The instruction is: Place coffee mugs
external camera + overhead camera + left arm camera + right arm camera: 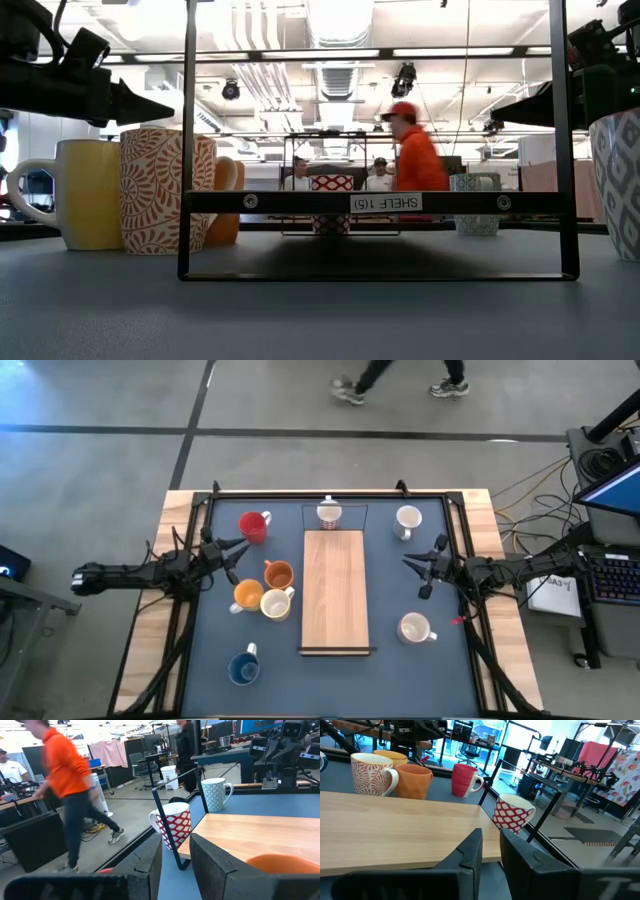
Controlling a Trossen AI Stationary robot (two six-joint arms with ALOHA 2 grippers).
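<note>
While both arms hover empty over the blue counter (pixel 380 660), the left tool (pixel 232 556) at centre left and the right tool (pixel 418 568) at centre right stand open. Eight mugs show: red mug (pixel 254 525) upper left, orange pair (pixel 263 585) with a patterned mug (pixel 276 603), blue mug (pixel 242 669) low, red-dotted mug (pixel 329 512) atop the wooden shelf board (pixel 335 590), two pale mugs (pixel 408 519) right. Glazed ceramic looks stiff, slippery, breakable; pinch a rim wall or handle.

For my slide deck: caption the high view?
Eight mugs surround a wooden shelf; both end effectors hover open.
</note>
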